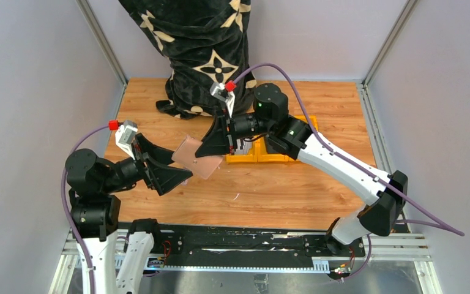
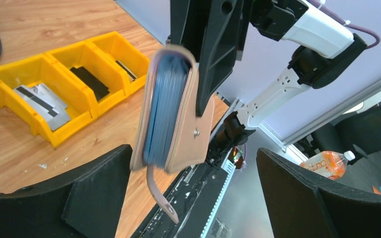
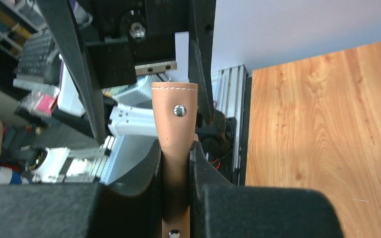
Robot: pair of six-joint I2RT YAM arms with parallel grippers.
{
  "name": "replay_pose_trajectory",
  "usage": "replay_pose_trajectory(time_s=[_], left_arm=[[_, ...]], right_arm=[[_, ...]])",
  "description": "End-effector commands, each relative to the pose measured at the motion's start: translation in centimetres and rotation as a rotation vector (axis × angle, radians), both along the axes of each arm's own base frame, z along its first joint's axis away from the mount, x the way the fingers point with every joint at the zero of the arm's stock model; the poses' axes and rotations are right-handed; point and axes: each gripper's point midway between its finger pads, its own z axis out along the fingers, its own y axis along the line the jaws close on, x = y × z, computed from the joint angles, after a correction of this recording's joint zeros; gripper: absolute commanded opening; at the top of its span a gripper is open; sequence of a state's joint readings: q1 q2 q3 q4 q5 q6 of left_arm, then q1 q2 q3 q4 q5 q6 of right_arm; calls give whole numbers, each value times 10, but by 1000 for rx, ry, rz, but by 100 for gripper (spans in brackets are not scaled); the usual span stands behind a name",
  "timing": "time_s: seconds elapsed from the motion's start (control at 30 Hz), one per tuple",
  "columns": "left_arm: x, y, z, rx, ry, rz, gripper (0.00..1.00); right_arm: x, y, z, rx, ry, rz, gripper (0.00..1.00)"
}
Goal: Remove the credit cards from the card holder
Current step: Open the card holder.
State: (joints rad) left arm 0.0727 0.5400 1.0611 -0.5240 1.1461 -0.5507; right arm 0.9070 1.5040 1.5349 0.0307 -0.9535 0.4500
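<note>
— The right gripper (image 3: 176, 166) was shut tight on the card holder (image 3: 174, 124), wasn't it?

— It was. Its pads pinched the brown leather from both faces and held it clear of the table (image 1: 294, 190), just to the left of the yellow bin (image 1: 281, 158).

— And the left gripper (image 2: 193, 198)?

— Spread wide, holding nothing. Its two fingers stood either side of the holder's lower end. The one on the card side sat very close to the leather corner. Whether it touched, I could not tell.

— Where were the credit cards (image 2: 162, 106)?

— Inside, showing as a pale blue stack packed between the leather walls. In the left wrist view the holder's long axis ran roughly up and down, leaning a little. The right gripper had the top end, and the loose strap (image 2: 158, 191) dangled off the bottom.

— So which way did the cards face?

— Their bare edges looked back toward the left arm. From overhead the holder lay straight between the two grippers, with the left one's tips right at it.

— Then the next grip belonged to the left?

— I'd judge so. It needed to close across the leather and take the holder over, the right gripper then letting go.
</note>
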Motion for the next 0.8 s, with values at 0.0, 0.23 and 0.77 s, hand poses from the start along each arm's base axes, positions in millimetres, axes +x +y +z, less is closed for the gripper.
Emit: replay_pose_trajectory(time_s=[0.0,0.23,0.77], left_arm=[[2,2,-16,9,29,29,100],[-6,1,-26,36,17,6,69],[18,14,-20,99,-51,137,22]], right_arm=[[9,-10,55,200,-31,-127,0],[9,-18,69,268,-37,-168,0],[-5,-21,64,290,-20,-91,0]])
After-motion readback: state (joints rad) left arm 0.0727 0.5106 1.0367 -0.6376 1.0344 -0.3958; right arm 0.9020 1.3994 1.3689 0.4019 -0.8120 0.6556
